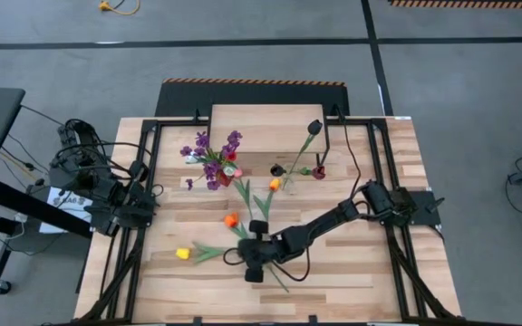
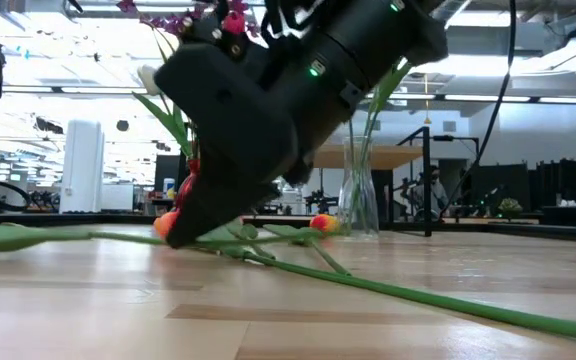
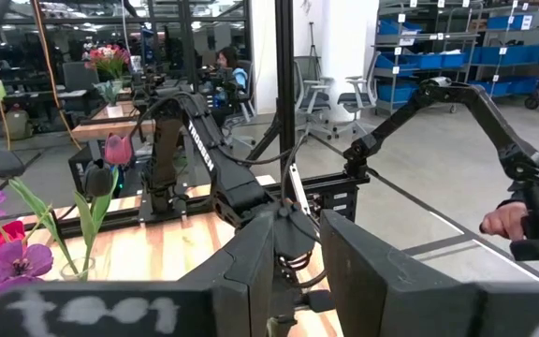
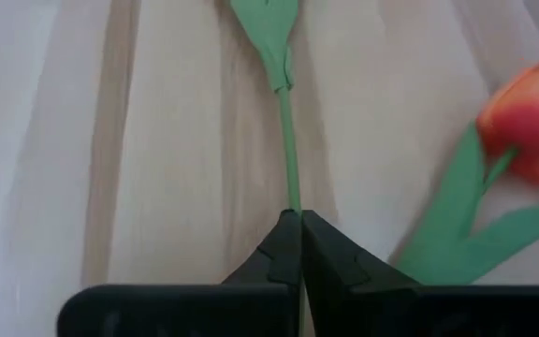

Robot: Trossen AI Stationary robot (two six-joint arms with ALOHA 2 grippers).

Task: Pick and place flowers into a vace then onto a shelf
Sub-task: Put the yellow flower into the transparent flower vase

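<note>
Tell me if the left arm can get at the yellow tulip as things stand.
Probably yes. The yellow tulip lies on bare table near the left end effector, nothing between them. The right end effector is shut on that tulip's stem.

Loose flowers [image 1: 243, 195] across mid-table

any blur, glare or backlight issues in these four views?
Low view: bright ceiling lights behind leave the right end effector a dark silhouette; clear glass vase readable. Right wrist view: orange-red tulip head soft, thin green stem sharper. Left wrist view: near dark fingers blurred. High view: evenly lit.
</note>
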